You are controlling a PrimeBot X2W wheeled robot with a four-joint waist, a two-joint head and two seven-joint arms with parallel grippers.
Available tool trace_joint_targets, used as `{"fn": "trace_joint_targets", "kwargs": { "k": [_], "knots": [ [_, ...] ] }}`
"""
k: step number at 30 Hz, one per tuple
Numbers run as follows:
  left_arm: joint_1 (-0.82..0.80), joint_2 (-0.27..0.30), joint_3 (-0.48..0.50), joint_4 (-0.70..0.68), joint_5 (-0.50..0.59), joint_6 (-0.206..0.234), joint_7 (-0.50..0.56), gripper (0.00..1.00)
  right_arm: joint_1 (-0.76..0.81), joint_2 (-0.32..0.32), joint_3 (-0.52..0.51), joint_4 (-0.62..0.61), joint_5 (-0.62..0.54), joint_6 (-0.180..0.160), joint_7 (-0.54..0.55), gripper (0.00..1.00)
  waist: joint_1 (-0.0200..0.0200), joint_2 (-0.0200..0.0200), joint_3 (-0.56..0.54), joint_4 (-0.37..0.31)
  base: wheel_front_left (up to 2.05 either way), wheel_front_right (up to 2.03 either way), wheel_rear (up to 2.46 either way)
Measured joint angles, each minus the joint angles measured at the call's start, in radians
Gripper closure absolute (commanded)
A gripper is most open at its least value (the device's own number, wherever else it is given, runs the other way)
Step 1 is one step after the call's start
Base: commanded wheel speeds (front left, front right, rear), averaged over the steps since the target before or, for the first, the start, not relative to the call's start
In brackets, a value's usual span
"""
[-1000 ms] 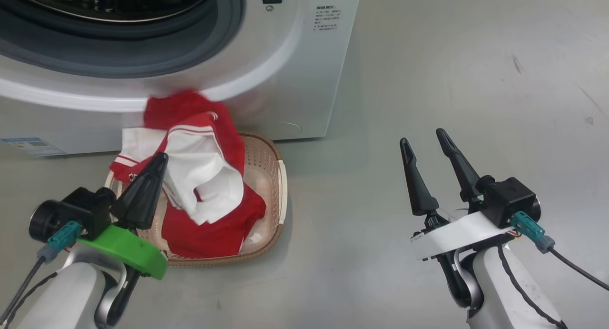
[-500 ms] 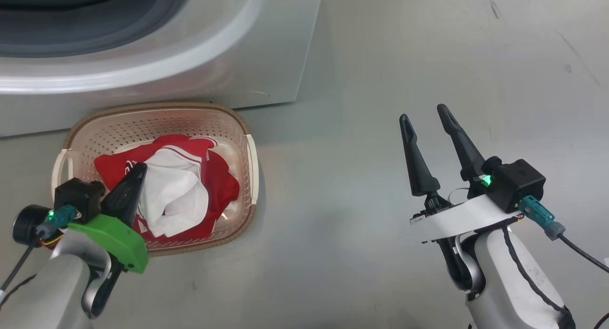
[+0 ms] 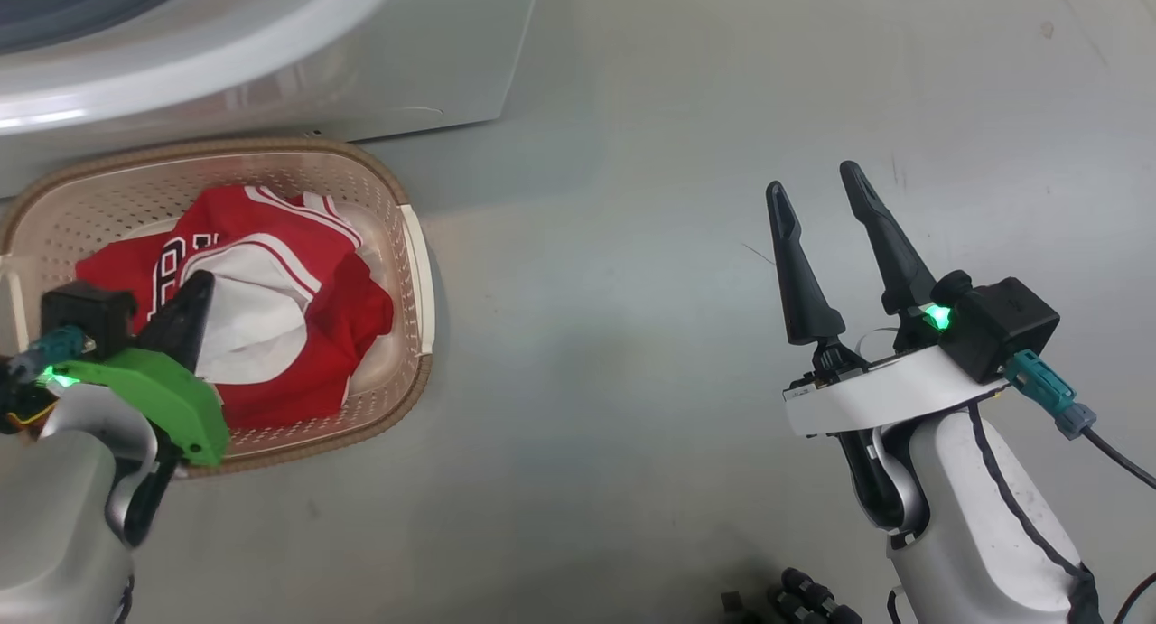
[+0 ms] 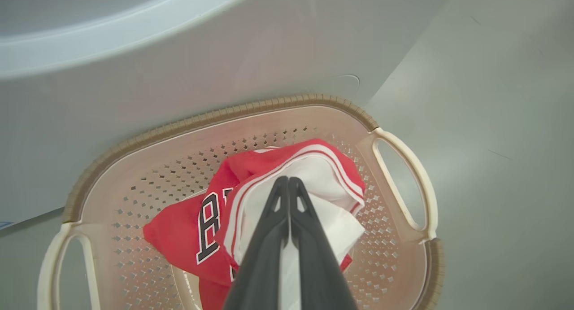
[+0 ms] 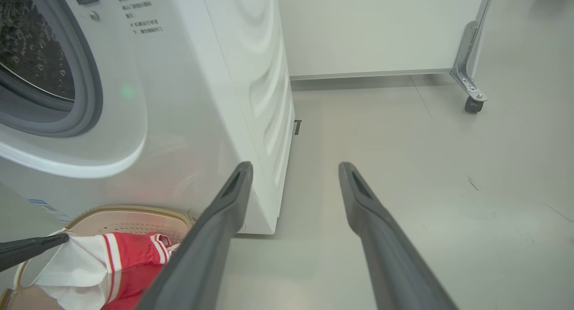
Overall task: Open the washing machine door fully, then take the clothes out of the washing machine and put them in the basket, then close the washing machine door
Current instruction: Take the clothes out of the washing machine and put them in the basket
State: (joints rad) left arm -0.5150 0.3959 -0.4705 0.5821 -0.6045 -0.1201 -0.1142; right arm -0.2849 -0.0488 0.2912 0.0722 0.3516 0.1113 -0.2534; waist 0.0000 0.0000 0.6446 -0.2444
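Observation:
The cream basket [image 3: 417, 272] stands on the floor against the white washing machine [image 3: 379, 55]. Red and white clothes [image 3: 289, 245] lie heaped inside it. My left gripper [image 3: 199, 283] reaches down into the basket, shut on the clothes. In the left wrist view its fingers [image 4: 287, 181] press together over the clothes [image 4: 188, 220], with white cloth pinched between them above the basket [image 4: 224, 115]. My right gripper [image 3: 815, 180] hovers open over bare floor to the right, holding nothing. The right wrist view shows that gripper [image 5: 294, 166], the washing machine [image 5: 202, 76] with its open drum [image 5: 27, 45], the basket [image 5: 130, 209] and the clothes [image 5: 134, 256]. The washing machine door is out of view.
Grey floor stretches to the right of the basket and the washer. A white panel on a metal leg with a caster wheel [image 5: 471, 104] stands behind the machine. Dark parts of my own base [image 3: 804, 597] show at the bottom edge of the head view.
The head camera has tilted down and the washer has slid up partly out of the picture. My left gripper has lowered the clothes from the washer's front down into the basket. The right gripper stays open.

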Motion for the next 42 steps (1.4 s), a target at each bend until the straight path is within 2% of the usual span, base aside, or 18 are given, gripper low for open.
{"fn": "trace_joint_targets", "kwargs": {
  "k": [12,19,20,21,22,35,42],
  "knots": [
    [-0.081,-0.002,0.015,0.144,-0.011,0.0,0.018,1.0,-0.021,0.001,-0.001,-0.016,-0.003,-0.001,0.0,0.0,0.0,0.0,0.098,-0.028,0.0,0.0,0.0],
    [-0.104,-0.03,0.011,0.214,-0.009,0.0,0.012,1.0,-0.031,0.001,-0.012,-0.017,-0.007,-0.01,0.0,0.0,0.0,0.0,0.122,-0.029,0.0,0.0,0.0],
    [-0.105,-0.035,0.01,0.224,-0.009,0.0,0.011,0.84,-0.036,0.002,-0.015,-0.017,-0.008,-0.01,0.0,0.0,0.0,0.0,0.122,-0.027,0.0,0.0,0.0],
    [-0.107,-0.038,0.007,0.232,-0.009,0.0,0.007,0.34,-0.038,0.002,-0.019,-0.017,-0.008,-0.013,0.0,0.0,0.0001,0.0,0.121,-0.026,0.0,0.0,0.0],
    [-0.11,-0.042,0.006,0.243,-0.008,0.0,0.006,0.0,-0.04,0.002,-0.023,-0.017,-0.008,-0.017,0.0,0.0,0.0001,0.0,0.119,-0.024,0.0,0.0,0.0],
    [-0.131,-0.08,-0.027,0.289,0.019,-0.001,-0.111,0.0,-0.057,0.001,-0.049,0.006,-0.012,-0.017,0.0,0.0,0.0,0.0,0.034,0.012,0.0,0.0,0.0],
    [-0.111,-0.122,-0.032,0.279,0.019,-0.005,-0.135,0.0,-0.055,0.001,-0.079,0.034,-0.038,-0.016,0.0,0.0,0.0001,0.0,-0.046,0.046,0.0,0.0,0.0]
  ]
}}
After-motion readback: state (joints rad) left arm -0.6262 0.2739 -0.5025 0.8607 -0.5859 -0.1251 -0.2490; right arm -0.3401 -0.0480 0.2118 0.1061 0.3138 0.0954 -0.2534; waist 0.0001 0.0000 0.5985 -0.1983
